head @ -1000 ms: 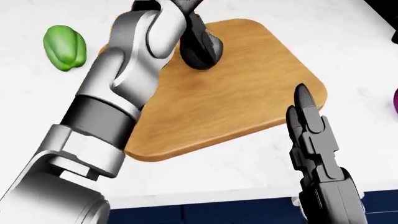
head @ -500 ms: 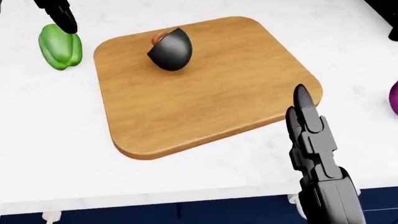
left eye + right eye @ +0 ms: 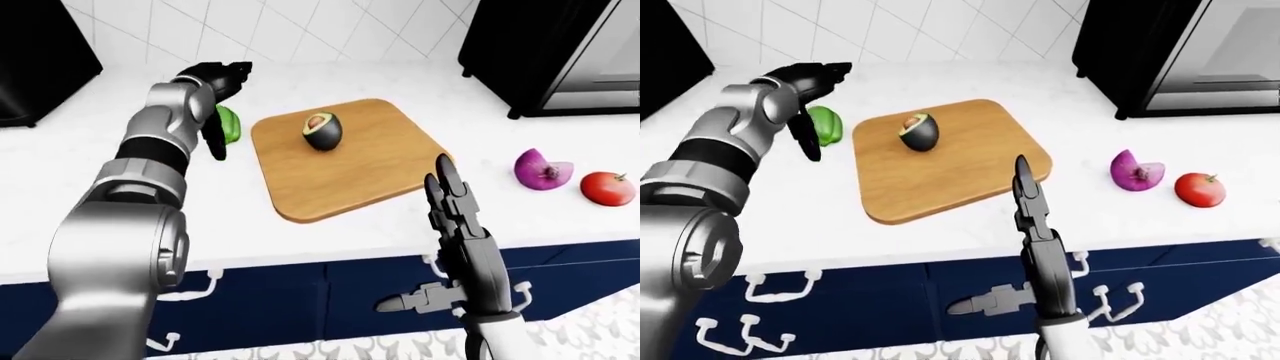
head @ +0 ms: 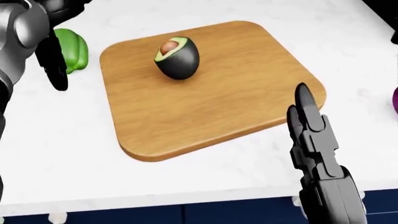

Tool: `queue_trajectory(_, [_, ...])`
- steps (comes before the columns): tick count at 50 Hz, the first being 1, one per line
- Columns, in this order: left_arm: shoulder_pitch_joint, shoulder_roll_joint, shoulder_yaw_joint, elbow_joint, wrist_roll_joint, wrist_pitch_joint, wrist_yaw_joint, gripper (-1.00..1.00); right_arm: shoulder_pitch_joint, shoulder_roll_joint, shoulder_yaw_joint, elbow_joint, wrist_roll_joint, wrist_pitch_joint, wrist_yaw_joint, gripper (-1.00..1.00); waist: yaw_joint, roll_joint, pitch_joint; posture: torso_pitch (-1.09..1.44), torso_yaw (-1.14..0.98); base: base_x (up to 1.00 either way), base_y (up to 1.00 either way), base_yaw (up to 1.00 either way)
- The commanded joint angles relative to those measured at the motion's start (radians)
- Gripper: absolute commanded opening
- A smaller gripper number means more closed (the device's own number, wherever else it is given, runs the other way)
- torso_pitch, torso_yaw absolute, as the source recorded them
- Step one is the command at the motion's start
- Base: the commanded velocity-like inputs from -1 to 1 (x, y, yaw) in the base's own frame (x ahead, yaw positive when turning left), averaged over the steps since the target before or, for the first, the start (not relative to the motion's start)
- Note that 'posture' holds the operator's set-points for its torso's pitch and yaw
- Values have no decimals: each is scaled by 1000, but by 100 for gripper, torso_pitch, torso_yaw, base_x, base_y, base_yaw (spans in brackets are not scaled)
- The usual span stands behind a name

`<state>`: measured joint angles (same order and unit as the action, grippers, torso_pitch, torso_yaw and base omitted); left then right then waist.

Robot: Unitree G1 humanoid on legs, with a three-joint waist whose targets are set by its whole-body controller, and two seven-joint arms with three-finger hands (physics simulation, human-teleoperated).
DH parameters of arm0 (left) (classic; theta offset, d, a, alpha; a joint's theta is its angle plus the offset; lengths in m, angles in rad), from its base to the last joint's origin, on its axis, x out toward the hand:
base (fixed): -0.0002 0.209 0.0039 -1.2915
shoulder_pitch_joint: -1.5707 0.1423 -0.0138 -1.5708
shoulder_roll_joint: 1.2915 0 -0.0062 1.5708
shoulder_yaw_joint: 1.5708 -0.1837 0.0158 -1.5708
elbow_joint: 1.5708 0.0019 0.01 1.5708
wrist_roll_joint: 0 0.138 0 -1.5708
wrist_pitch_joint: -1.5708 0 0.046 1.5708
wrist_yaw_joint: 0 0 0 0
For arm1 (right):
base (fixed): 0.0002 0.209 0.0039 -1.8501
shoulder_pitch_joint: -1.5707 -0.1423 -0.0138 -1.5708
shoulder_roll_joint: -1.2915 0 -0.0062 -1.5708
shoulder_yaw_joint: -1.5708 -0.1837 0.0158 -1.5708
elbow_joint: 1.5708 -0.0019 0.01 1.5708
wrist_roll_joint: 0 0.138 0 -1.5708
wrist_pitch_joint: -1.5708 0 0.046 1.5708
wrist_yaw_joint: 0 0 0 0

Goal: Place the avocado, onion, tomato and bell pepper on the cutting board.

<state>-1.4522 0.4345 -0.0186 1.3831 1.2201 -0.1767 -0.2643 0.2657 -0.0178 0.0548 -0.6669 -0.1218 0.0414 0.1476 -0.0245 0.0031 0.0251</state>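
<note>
At the table's left, my left hand hung unclenched beside the bell pepper. I judged the pepper light, hollow and slick, best gripped across its waist. Half a second before, that hand had sat higher. Avocado rested on the cutting board; my right hand stayed flat, empty.

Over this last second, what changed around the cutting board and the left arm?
The left hand let go of the avocado and pulled off the cutting board toward the head view's left; it now hangs open over the bell pepper. The avocado stays on the board, now turned cut face up. The right hand, board and pepper barely moved.
</note>
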Motion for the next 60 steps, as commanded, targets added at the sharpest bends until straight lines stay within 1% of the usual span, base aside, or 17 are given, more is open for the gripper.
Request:
queue_trajectory(1, [-43,7,9,-46,2,7,32,100,-10,-1,1,-41,2,-25,-3,100,0,5,-27,0,0,0,0,0])
queue_trajectory(6, [-11,-5,7,-41,19,20,62,100,-9,1,-4,-45,6,-30,-7,100,-2,4,-28,0,0,0,0,0])
queue_trajectory(21, [37,-4,9,-33,51,57,59,100,-5,0,-2,-36,6,-38,-8,100,-3,7,-34,0,0,0,0,0])
queue_trajectory(22, [43,-4,8,-32,55,58,48,92,-6,2,-3,-37,7,-35,-10,100,-3,7,-34,0,0,0,0,0])
queue_trajectory(23, [49,-5,9,-32,57,61,55,99,-7,2,-6,-38,11,-34,-9,100,-3,7,-34,0,0,0,0,0])
queue_trajectory(26, [61,-6,13,-29,59,66,56,98,-7,2,-6,-38,10,-35,-11,100,-3,8,-36,0,0,0,0,0])
queue_trajectory(27, [70,-8,12,-28,61,66,66,76,-7,2,-7,-37,11,-36,-11,100,-3,9,-37,0,0,0,0,0])
queue_trajectory(28, [75,-10,13,-27,63,68,83,0,-7,2,-6,-38,10,-36,-11,100,-4,9,-37,0,0,0,0,0])
queue_trajectory(29, [78,-14,16,-25,63,83,98,-100,-6,2,-7,-36,10,-37,-10,100,-4,9,-36,0,0,0,0,0])
queue_trajectory(30, [82,-16,17,-24,65,92,115,-100,-6,2,-7,-36,11,-37,-10,100,-3,10,-37,0,0,0,0,0])
queue_trajectory(32, [85,-13,17,-25,66,80,104,-100,-8,2,-6,-36,9,-35,-10,100,-3,12,-42,0,0,0,0,0])
queue_trajectory(39, [82,-15,20,-26,63,65,113,-100,-6,1,-6,-40,8,-34,-11,100,-4,13,-42,0,0,0,0,0])
queue_trajectory(43, [62,-20,39,-26,39,58,204,-100,-9,2,-5,-38,5,-32,-11,100,-3,12,-42,0,0,0,0,0])
queue_trajectory(44, [44,-25,62,-26,10,45,270,-100,-9,1,-5,-37,5,-32,-11,100,-3,12,-42,0,0,0,0,0])
queue_trajectory(48, [-6,-38,102,-31,-87,12,371,-100,-11,2,-4,-35,3,-31,-12,100,-1,10,-41,0,0,0,0,0])
queue_trajectory(55, [-47,-43,108,-39,-210,-21,391,-100,-11,2,-4,-34,0,-32,-13,100,-1,4,-31,0,0,0,0,0])
queue_trajectory(60, [-56,-56,103,-47,-278,-43,358,-100,-11,1,-6,-31,1,-34,-13,100,0,7,-31,0,0,0,0,0])
